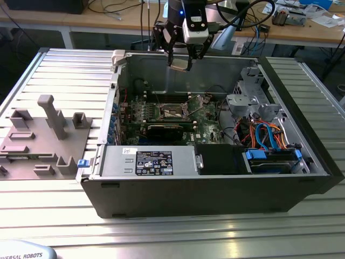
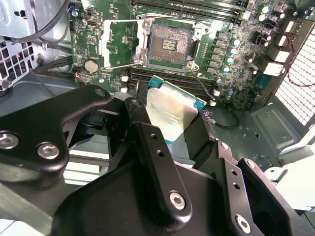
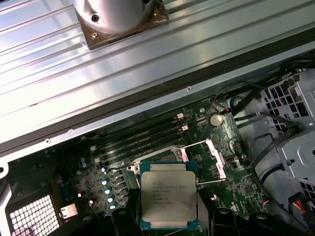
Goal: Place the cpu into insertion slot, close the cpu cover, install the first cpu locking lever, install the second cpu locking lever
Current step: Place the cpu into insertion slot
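**While the cpu's in the air, the slot sits open**

As far as I can tell, the gripper (image 1: 180, 60) is clamped on the cpu (image 1: 180, 65), one black finger (image 2: 147, 142) on each side edge of the chip. In the first wrist view the silvery top face shows pretty much flat-on, with a thin green edge around it. In the exterior view the chip hangs up above the open case (image 1: 188, 189), near the far wall's top rim and well clear of the board (image 1: 207, 121).

Down below, the slot (image 2: 170, 44) is bare, dark contact field showing, nothing seated in it. The cover (image 3: 215, 158) is swung open, sitting on the coin battery (image 2: 90, 65) side of the slot. A thin wire lever (image 2: 123, 65) sticks out loose next to the slot, and a second one angles off at another corner.

Off at the exterior view's left, a grey fixture tray (image 1: 38, 140) sits on the ribbed table (image 1: 215, 232) just beside the case.
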Tool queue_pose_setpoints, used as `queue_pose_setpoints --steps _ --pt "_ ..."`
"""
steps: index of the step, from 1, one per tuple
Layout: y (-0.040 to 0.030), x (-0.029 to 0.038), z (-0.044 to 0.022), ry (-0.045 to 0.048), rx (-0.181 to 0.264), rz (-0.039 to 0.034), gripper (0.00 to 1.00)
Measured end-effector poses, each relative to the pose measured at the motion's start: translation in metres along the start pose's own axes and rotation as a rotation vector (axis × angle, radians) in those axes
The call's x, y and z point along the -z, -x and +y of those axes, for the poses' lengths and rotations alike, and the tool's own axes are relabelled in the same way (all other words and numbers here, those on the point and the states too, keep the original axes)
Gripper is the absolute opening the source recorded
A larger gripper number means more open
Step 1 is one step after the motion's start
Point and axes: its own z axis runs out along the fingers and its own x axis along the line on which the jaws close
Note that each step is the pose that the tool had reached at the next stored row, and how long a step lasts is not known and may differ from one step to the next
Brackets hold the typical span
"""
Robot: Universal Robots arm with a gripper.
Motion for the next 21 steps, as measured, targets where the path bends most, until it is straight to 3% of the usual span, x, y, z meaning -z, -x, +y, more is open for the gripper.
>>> queue_pose_setpoints --steps 21 --pt "0.0 0.0 0.0 0.0001 -0.01 -0.0009 0.54"
